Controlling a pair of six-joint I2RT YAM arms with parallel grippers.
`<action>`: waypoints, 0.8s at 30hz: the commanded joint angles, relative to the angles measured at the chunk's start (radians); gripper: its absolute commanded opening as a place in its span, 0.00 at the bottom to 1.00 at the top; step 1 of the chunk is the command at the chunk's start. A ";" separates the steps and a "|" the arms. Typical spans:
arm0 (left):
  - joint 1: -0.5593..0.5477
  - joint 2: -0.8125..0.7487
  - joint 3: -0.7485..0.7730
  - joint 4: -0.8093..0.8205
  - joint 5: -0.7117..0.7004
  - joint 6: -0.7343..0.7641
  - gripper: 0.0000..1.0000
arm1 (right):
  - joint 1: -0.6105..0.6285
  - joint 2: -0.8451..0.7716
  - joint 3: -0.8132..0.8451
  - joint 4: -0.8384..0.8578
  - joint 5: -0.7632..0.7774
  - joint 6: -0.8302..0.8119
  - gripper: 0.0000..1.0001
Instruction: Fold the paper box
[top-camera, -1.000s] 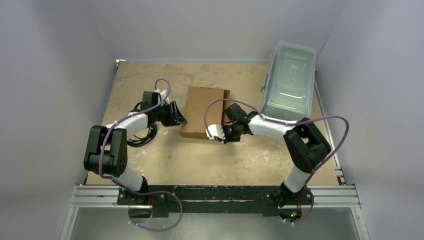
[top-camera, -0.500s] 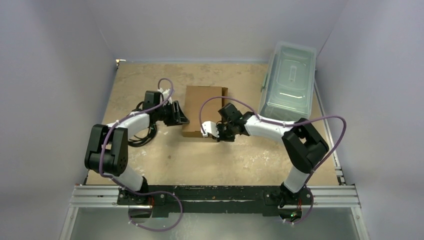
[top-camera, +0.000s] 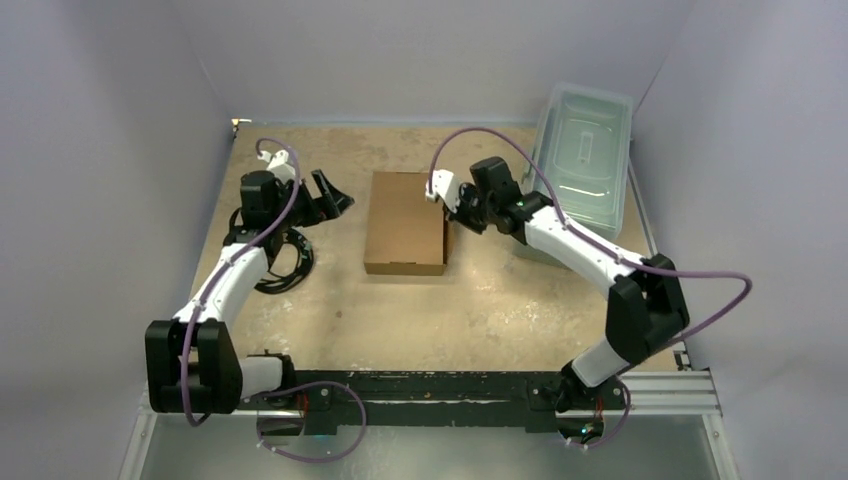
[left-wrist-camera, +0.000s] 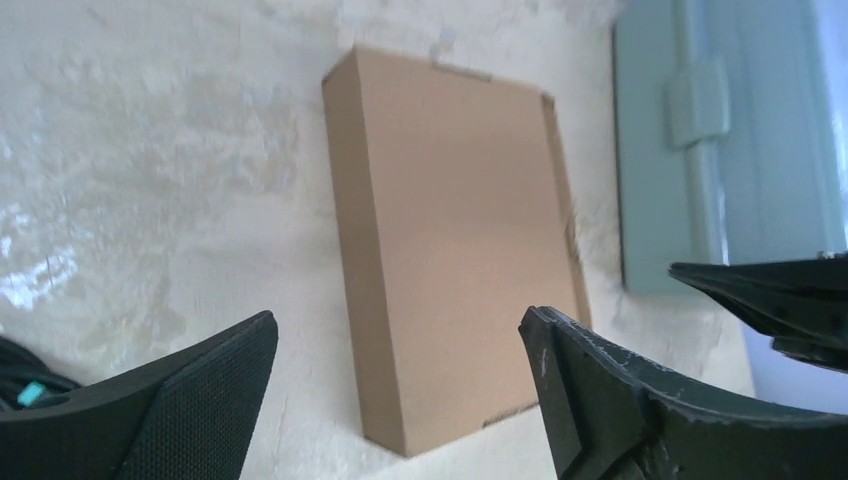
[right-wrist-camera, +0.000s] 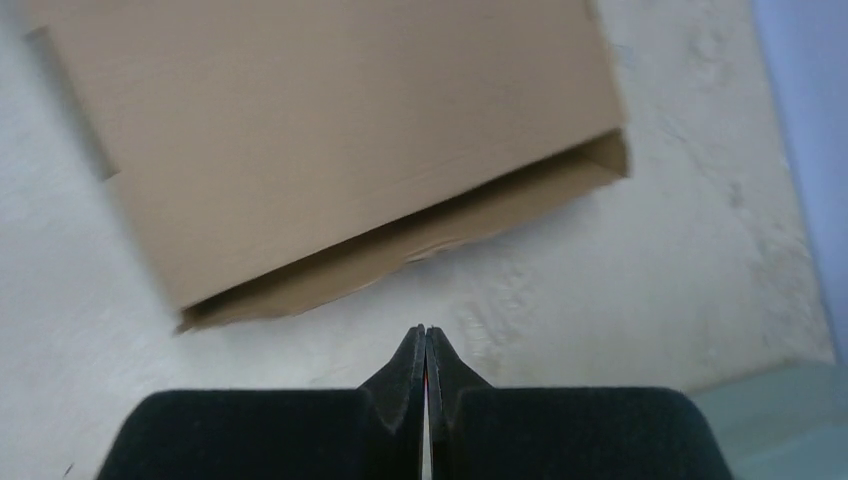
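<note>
The paper box (top-camera: 405, 222) lies flat on the desk (top-camera: 480, 310), just left of the clear bin (top-camera: 578, 165), long axis pointing away from the bases. The shut right pincer (right-wrist-camera: 425, 340) sits between them, nearer; the left pincer (top-camera: 334, 192) gapes wide, farther off.

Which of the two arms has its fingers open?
The left one: the left fingers stand wide apart, beside the paper box; the right fingers are pressed together.
</note>
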 joint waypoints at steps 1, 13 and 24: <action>0.014 0.037 0.046 0.159 -0.019 -0.114 0.96 | -0.022 0.134 0.224 0.099 0.258 0.272 0.00; 0.014 0.583 0.343 0.100 0.162 -0.087 0.80 | -0.160 0.614 0.676 -0.060 0.371 0.489 0.00; -0.028 0.747 0.418 0.081 0.220 -0.073 0.76 | -0.166 0.813 0.870 -0.143 0.102 0.575 0.00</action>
